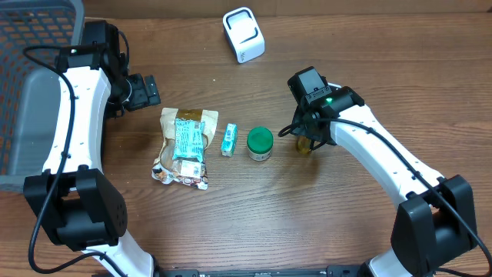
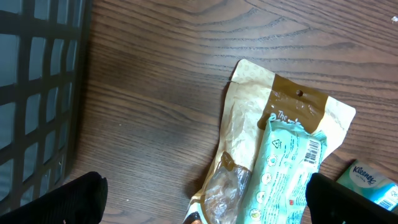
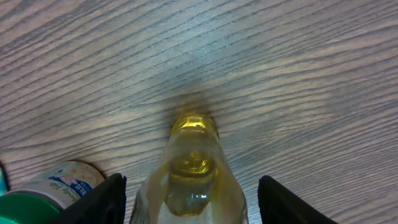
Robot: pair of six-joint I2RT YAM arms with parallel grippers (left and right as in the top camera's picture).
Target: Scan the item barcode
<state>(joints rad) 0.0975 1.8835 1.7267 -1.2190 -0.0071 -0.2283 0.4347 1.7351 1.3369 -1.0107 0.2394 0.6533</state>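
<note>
**Mia:** Which hand is busy?

**Tom:** The right hand [image 3: 193,186]. Its two fingers are apart, one on each side of the yellow bottle [image 3: 194,162]. There is a little gap on both sides, so it is not holding anything.

**Mia:** Where is the bottle?

**Tom:** On the bench [image 1: 369,61], near the green-lid jar [image 1: 260,143]. It is well apart from the white scanner [image 1: 244,35].

**Mia:** And the left hand [image 2: 208,193]?

**Tom:** Its fingers are wide apart and empty. It hangs over bare table between the basket and the brown pouch [image 2: 280,118].

**Mia:** So what step is this?

**Tom:** I think it is the grabbing step. Next the fingers must squeeze the bottle and lift it. Then they carry it to the scanner and turn its stripes that way. I cannot see the stripes yet.
</note>
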